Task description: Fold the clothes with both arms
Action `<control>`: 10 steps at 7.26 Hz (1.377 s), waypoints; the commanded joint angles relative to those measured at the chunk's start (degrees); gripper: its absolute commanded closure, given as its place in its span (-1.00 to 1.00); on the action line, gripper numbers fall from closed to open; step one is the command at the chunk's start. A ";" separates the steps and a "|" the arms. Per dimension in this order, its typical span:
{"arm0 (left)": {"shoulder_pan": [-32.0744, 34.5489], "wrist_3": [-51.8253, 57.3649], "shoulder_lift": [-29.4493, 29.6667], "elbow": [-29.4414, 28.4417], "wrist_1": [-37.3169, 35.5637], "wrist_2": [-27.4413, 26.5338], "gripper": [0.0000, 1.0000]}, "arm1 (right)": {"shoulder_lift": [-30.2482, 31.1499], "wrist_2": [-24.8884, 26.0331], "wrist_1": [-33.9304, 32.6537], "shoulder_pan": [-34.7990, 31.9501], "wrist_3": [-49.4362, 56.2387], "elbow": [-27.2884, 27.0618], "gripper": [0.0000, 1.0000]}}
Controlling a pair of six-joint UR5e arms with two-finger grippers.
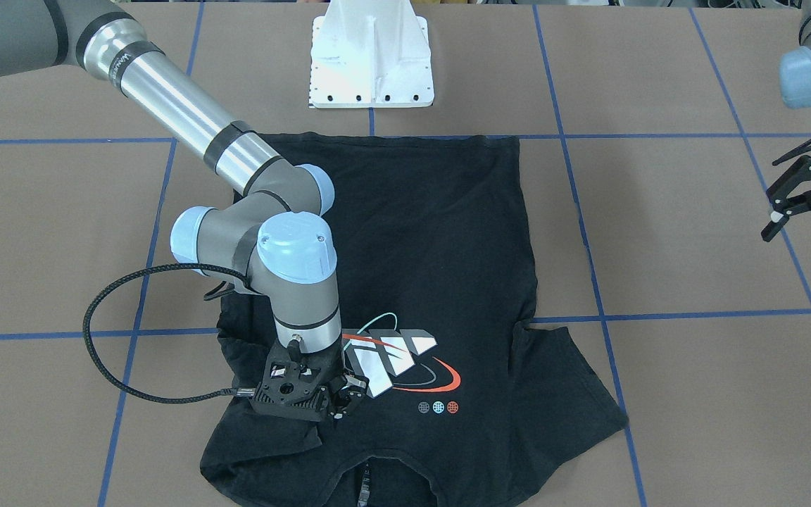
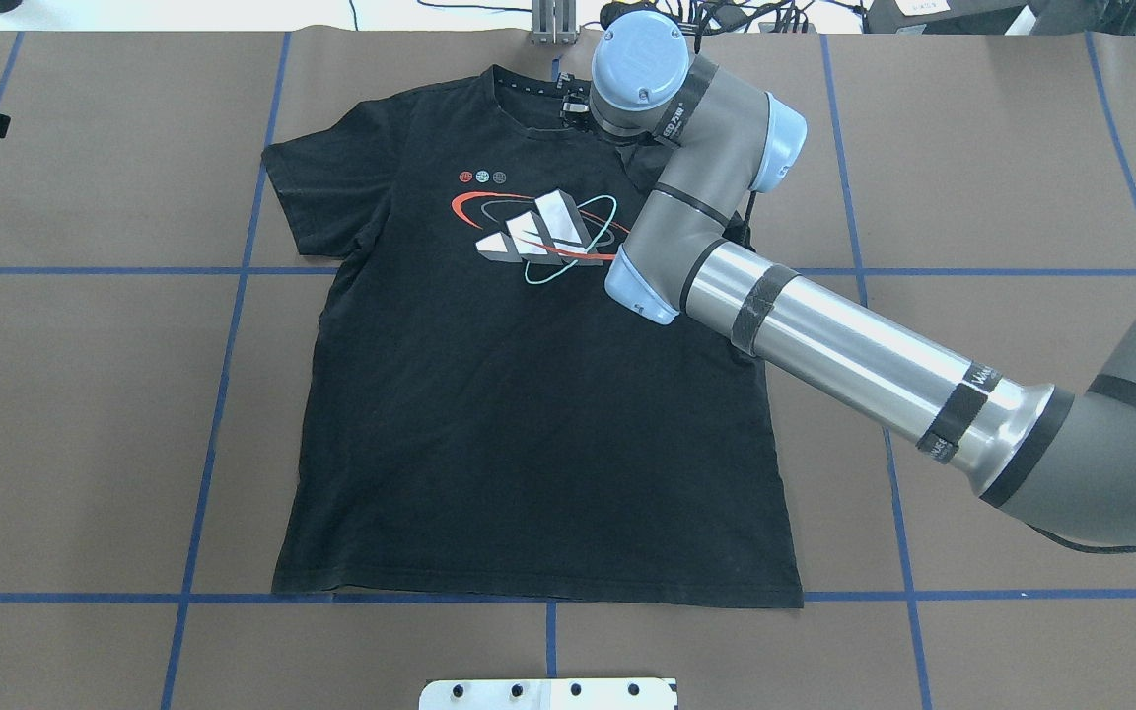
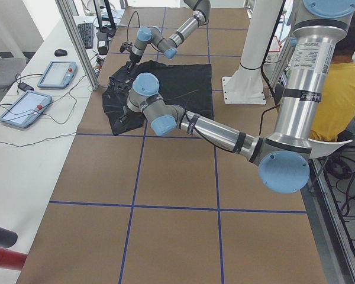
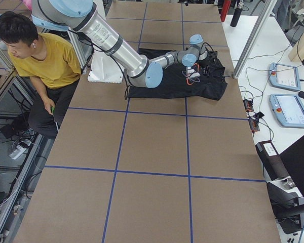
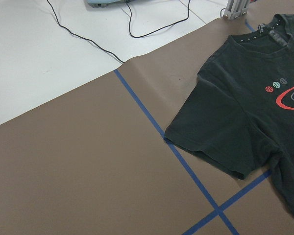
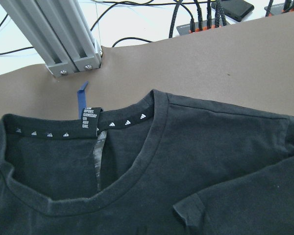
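The black T-shirt (image 1: 434, 239) lies flat, print up, collar toward the table's far edge (image 2: 529, 414). Its sleeve on my right side is bunched and folded in onto the chest (image 1: 250, 394); a folded hem shows in the right wrist view (image 6: 188, 215). My right gripper (image 1: 346, 401) is low over the shirt beside the three-bar graphic (image 1: 391, 359). I cannot tell whether it grips cloth. In the overhead view my right wrist (image 2: 642, 69) hides it. My left gripper (image 1: 807, 243) hangs open and empty off to the shirt's left, beyond the flat sleeve (image 5: 220, 142).
The white pedestal base (image 1: 370, 63) stands at the robot's side of the table. Blue tape lines (image 2: 233, 296) cross the brown table. An aluminium post (image 6: 63, 44) and cables are just past the collar. A seated operator (image 4: 45, 61) and tablets (image 4: 289, 109) are beside the table.
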State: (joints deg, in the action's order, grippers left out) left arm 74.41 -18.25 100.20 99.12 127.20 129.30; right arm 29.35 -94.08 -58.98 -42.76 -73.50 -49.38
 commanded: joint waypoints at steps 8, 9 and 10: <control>-19.20 -37.29 21.59 -36.23 23.51 -33.01 -1.00 | 33.45 -19.64 -12.21 -12.60 23.46 -41.12 -1.00; -21.65 -38.08 22.92 -40.72 25.71 -35.49 -1.00 | 36.54 -20.70 -11.60 -13.74 25.93 -42.19 -1.00; -22.46 -38.18 23.11 -43.11 27.39 -37.96 -0.98 | 37.18 -21.05 -11.59 -14.36 27.43 -42.20 -1.00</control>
State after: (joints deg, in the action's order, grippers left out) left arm 53.63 -55.90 122.38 60.05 152.13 94.67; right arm 64.30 -114.26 -70.77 -56.05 -48.57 -90.54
